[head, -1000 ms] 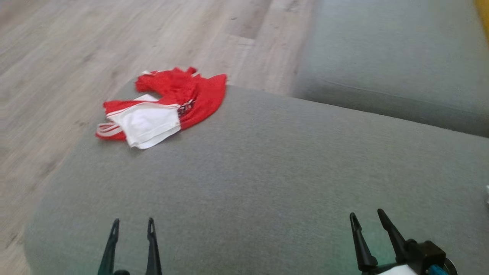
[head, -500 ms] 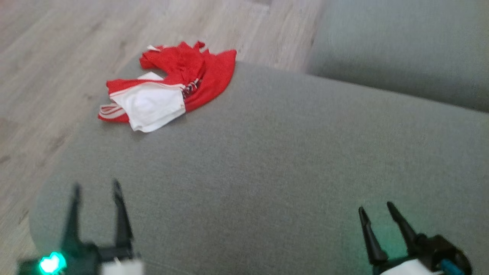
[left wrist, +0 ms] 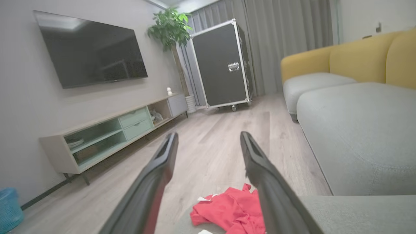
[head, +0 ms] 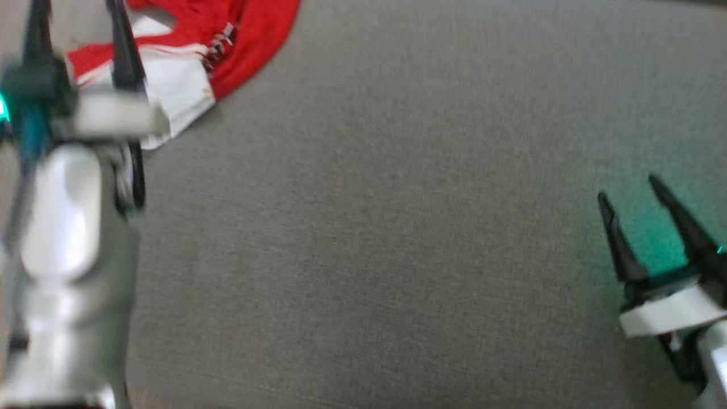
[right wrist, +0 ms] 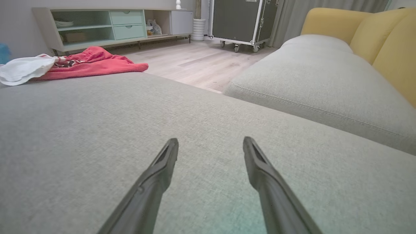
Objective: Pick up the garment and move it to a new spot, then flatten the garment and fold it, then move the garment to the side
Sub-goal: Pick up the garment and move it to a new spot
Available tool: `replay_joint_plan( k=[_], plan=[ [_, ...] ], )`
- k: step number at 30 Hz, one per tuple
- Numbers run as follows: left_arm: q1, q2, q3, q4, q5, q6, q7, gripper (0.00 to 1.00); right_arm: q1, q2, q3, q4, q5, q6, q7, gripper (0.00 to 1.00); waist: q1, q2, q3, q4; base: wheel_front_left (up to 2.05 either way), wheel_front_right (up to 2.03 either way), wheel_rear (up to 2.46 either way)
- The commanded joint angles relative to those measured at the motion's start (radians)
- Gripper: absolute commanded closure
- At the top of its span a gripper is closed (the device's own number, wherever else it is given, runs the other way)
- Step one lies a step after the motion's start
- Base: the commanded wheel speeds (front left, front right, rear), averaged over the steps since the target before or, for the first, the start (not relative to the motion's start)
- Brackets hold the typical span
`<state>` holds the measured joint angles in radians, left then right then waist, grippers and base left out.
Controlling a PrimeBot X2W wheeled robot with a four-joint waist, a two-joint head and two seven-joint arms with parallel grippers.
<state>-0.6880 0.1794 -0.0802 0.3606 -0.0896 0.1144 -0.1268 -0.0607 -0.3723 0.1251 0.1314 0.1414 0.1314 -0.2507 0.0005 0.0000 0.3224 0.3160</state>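
Note:
The garment (head: 250, 34), red with a white panel, lies crumpled at the far left corner of the grey couch cushion (head: 397, 199). My left gripper (head: 76, 17) hovers above its white part, open and empty, with its arm blurred. In the left wrist view the left gripper (left wrist: 208, 135) points out over the floor, and the garment's (left wrist: 230, 211) red folds lie low between the fingers. Well away from the garment at the right, my right gripper (head: 627, 188) hangs open just above the cushion. In the right wrist view the right gripper (right wrist: 210, 139) faces bare cushion, with the garment (right wrist: 87, 63) far off at the upper left.
Wood floor (left wrist: 221, 136) lies beyond the cushion's far edge. A second grey cushion (right wrist: 308, 71) with a yellow backrest (right wrist: 383, 39) runs along the right. A low TV cabinet (left wrist: 110, 136), a black wheeled case (left wrist: 224, 65), a plant (left wrist: 169, 26) and a blue bin (left wrist: 9, 208) stand further off.
The head camera has tilted down and closer, so the whole picture has shifted. My left arm has reached forward to over the garment. Both grippers stay open.

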Motion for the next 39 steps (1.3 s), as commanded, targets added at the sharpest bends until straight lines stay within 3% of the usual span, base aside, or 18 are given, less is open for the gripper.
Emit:
replay_joint_plan(
  k=[1,5,11,15,17,26,34,39],
  plan=[
    [-0.103,0.035,0.031,0.054,-0.018,-0.012,0.051,0.00,-0.040,-0.046,0.015,-0.055,0.010,-0.001,-0.011,0.00,-0.0005,0.0000,0.123,-0.049,0.00,0.00,0.00],
    [-0.284,0.033,0.042,0.309,-0.074,-0.050,0.237,0.00,-0.083,-0.103,0.024,-0.095,0.011,-0.001,-0.011,0.00,-0.0005,0.0000,0.199,-0.085,0.00,0.00,0.00],
    [-0.388,0.057,0.061,0.613,-0.094,-0.001,0.456,0.00,-0.111,-0.133,0.050,-0.130,0.012,-0.001,-0.011,0.00,-0.0005,0.0000,0.267,-0.139,0.00,0.00,0.00],
    [-0.396,0.065,0.046,0.708,-0.086,0.001,0.485,0.00,-0.119,-0.135,0.048,-0.126,0.012,-0.001,-0.011,0.00,-0.0005,0.0000,0.293,-0.154,0.00,0.00,0.00],
    [-0.396,0.073,0.032,0.735,-0.076,-0.002,0.465,1.00,-0.120,-0.131,0.042,-0.124,0.011,-0.001,-0.011,0.00,-0.0005,0.0000,0.299,-0.155,0.00,0.00,0.00],
    [-0.440,0.116,-0.014,0.729,-0.037,-0.035,0.238,1.00,-0.125,-0.076,0.041,-0.102,0.003,-0.001,-0.011,0.00,-0.0005,0.0000,0.218,-0.148,0.00,0.00,0.00],
    [-0.496,0.203,-0.095,0.698,0.034,-0.093,0.116,1.00,-0.095,0.043,0.049,-0.049,0.000,-0.001,-0.011,0.00,-0.0005,0.0000,-0.022,-0.207,0.00,0.00,0.00],
    [-0.511,0.213,-0.135,0.638,0.050,-0.146,0.088,1.00,-0.033,0.118,0.043,-0.022,0.001,-0.001,-0.011,0.00,-0.0005,0.0000,-0.195,-0.264,0.00,0.00,0.00]
  ],
)
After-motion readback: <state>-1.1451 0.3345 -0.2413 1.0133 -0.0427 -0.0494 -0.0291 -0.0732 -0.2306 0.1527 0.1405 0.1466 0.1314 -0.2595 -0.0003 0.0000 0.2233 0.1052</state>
